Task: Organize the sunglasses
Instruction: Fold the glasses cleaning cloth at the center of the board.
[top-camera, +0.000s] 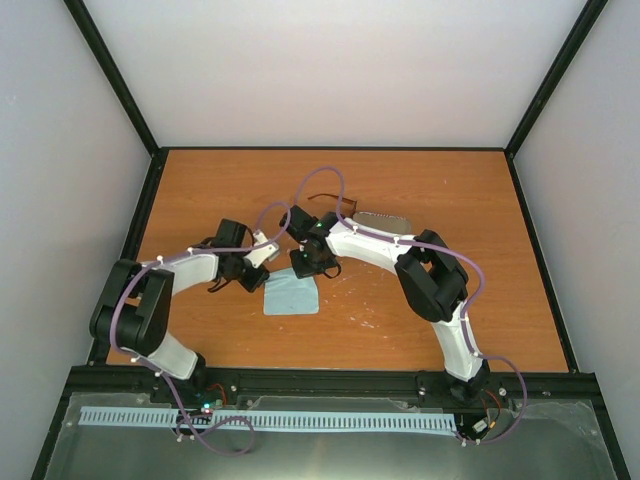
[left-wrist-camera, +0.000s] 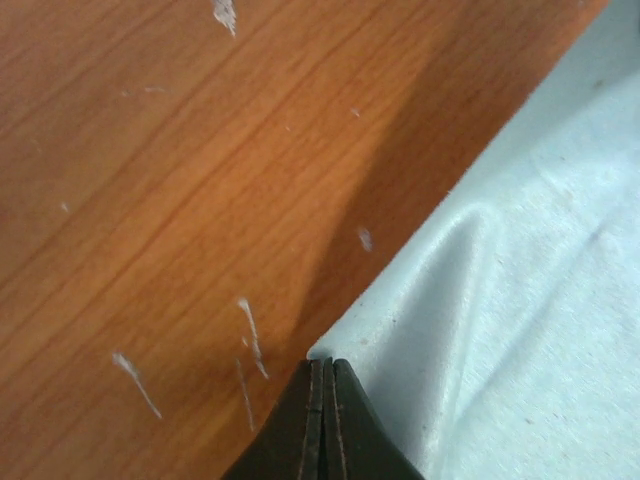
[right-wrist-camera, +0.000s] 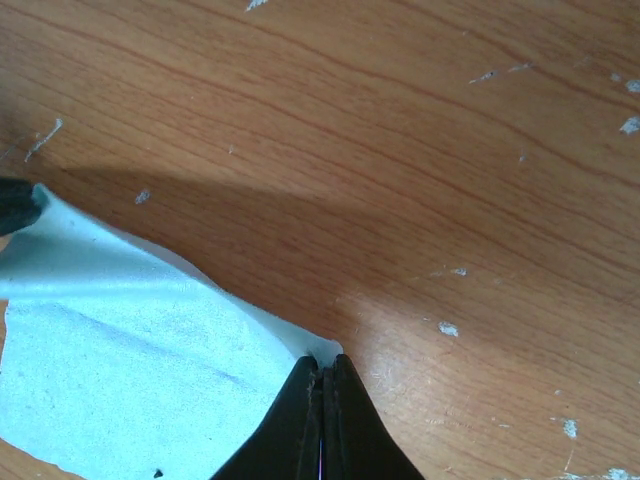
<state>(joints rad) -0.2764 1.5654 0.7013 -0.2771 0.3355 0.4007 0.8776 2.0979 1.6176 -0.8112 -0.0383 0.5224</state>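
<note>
The light blue cloth (top-camera: 292, 297) lies on the table in front of both arms. My left gripper (top-camera: 262, 283) is shut on its far left corner; in the left wrist view (left-wrist-camera: 323, 362) the cloth (left-wrist-camera: 520, 280) rises in a fold at the fingertips. My right gripper (top-camera: 305, 270) is shut on the far right corner, as the right wrist view (right-wrist-camera: 325, 360) shows, with the cloth (right-wrist-camera: 120, 370) spreading to the left. The sunglasses (top-camera: 335, 203) lie behind the right wrist, partly hidden by a cable. The grey-brown case (top-camera: 383, 219) lies beside them.
The wooden table (top-camera: 420, 320) is walled by black posts and white panels. A purple cable (top-camera: 318, 178) loops above the sunglasses. The left gripper's dark fingertip (right-wrist-camera: 15, 205) shows at the left edge of the right wrist view.
</note>
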